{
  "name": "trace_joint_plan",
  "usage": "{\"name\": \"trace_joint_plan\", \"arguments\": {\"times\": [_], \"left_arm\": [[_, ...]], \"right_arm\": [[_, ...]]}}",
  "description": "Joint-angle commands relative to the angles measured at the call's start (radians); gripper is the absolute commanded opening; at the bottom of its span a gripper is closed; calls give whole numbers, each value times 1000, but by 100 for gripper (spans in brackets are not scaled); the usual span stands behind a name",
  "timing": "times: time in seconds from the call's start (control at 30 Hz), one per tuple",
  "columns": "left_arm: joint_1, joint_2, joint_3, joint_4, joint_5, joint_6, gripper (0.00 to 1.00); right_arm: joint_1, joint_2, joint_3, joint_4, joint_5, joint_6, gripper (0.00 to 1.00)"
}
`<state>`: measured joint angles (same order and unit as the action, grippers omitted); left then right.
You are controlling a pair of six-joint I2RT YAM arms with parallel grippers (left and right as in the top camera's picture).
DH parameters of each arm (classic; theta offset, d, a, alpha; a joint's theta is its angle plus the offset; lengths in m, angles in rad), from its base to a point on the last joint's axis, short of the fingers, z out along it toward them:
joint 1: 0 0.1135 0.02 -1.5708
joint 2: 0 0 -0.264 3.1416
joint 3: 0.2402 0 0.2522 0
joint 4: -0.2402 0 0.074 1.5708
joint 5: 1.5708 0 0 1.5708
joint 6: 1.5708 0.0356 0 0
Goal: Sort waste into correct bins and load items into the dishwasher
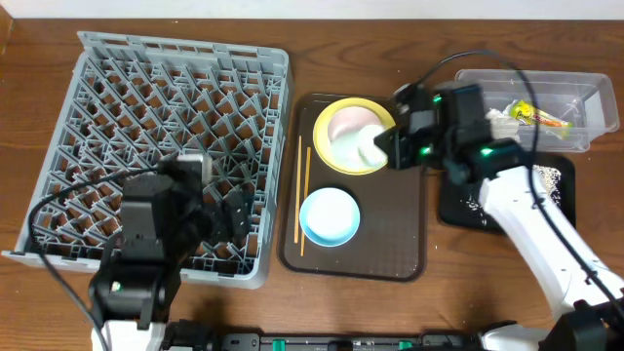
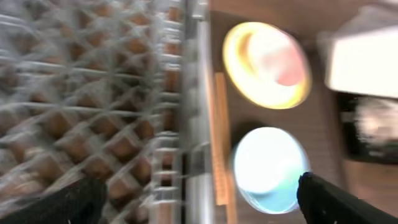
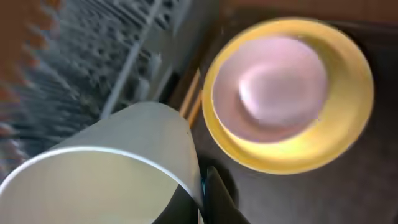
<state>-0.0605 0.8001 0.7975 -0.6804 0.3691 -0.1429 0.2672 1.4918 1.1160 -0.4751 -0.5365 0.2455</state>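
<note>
My right gripper (image 1: 392, 148) is shut on the rim of the white cup (image 1: 371, 148) and holds it tilted over the right part of the yellow plate (image 1: 328, 113). In the right wrist view the cup (image 3: 106, 180) is pinched between the fingers (image 3: 205, 199), with the plate (image 3: 348, 124) below. The light blue bowl (image 1: 330, 216) and the chopsticks (image 1: 304, 195) lie on the brown tray (image 1: 390, 253). My left gripper (image 1: 234, 210) is open and empty over the right edge of the grey dish rack (image 1: 166, 97). The left wrist view is blurred and shows the blue bowl (image 2: 270, 168).
The clear tub (image 1: 575, 93) at the back right holds white paper and a yellow-green wrapper (image 1: 541, 117). The black tray (image 1: 546, 190) with crumbs lies under my right arm.
</note>
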Motion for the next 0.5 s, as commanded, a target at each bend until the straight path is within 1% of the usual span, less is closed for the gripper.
{"name": "trace_joint_plan", "arguments": {"times": [0.0,0.2,0.33,0.47], "left_arm": [[5,87,9,85,288,-119,98],[4,246,9,321,630,-205,98],[2,337,9,501,811,-268,98],[-3,411,9,680,931,-374,98]], "right_arm": [[-32,17,9,32,-269,59,1],[-27,27,9,53,-467,27,1],[-25,27,9,111,-594,28,1],[-15,27,9,177,-683,55,1]]}}
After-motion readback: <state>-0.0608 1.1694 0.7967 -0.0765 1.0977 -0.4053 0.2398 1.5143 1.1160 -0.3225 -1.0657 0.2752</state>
